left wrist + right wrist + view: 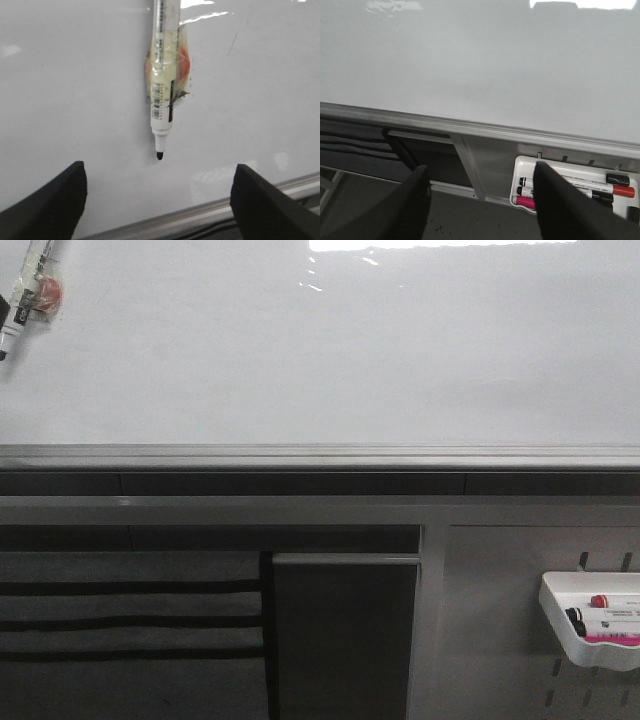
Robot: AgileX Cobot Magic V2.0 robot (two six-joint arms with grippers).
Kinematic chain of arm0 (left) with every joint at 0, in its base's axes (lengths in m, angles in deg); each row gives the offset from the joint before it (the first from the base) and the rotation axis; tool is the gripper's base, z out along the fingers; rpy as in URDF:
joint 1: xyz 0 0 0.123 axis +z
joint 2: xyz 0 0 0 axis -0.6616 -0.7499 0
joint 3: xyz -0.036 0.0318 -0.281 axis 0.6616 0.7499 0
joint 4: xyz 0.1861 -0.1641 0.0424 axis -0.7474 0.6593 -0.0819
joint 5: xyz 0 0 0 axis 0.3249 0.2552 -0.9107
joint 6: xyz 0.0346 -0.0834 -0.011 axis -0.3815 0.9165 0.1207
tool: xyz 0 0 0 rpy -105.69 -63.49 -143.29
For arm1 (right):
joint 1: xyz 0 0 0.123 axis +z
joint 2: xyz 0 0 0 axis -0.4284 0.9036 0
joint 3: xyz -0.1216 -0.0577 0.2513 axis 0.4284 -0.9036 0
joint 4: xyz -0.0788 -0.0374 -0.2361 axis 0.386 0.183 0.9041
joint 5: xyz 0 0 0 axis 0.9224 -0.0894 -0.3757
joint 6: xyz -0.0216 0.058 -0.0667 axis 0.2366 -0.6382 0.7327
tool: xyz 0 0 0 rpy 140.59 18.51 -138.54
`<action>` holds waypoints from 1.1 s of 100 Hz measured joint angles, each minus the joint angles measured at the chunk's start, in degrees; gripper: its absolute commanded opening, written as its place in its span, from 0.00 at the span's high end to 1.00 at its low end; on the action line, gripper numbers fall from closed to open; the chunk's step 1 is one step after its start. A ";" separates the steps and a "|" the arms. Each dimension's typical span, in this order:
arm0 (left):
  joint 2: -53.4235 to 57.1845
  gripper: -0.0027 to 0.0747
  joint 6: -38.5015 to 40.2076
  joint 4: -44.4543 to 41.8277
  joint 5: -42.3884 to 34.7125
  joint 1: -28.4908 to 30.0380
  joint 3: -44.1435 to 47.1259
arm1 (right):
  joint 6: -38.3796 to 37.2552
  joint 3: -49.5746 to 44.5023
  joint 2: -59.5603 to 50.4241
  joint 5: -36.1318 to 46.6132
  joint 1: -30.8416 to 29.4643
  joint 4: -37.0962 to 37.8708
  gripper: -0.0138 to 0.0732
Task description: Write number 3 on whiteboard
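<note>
Whiteboard point(330, 350) face lies open except a taped marker point(25, 300) at its upper-left.

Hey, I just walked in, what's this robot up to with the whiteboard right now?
It is set up to write on the whiteboard, which shows no drawn digit yet. A marker lies on the board, cap off, tip pointing toward the grey edge rail. The left gripper hangs open in front of it, holding nothing. The right gripper is open too, over a white tray of markers.

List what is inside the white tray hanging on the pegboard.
The white tray on the pegboard holds several markers, capped black and red, plus something pink. The right end effector's finger covers part of the tray, so no exact count.
</note>
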State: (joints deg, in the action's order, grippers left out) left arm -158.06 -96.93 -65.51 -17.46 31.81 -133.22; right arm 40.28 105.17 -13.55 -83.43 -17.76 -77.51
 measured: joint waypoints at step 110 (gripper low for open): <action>-13.17 0.93 -0.25 -4.56 -14.68 -0.40 -3.54 | 0.10 0.00 0.00 -2.11 0.00 -0.10 0.38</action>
State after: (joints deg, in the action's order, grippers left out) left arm -171.23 -97.18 -70.08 -32.14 31.41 -136.76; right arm 40.38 105.17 -13.55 -85.54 -17.76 -77.60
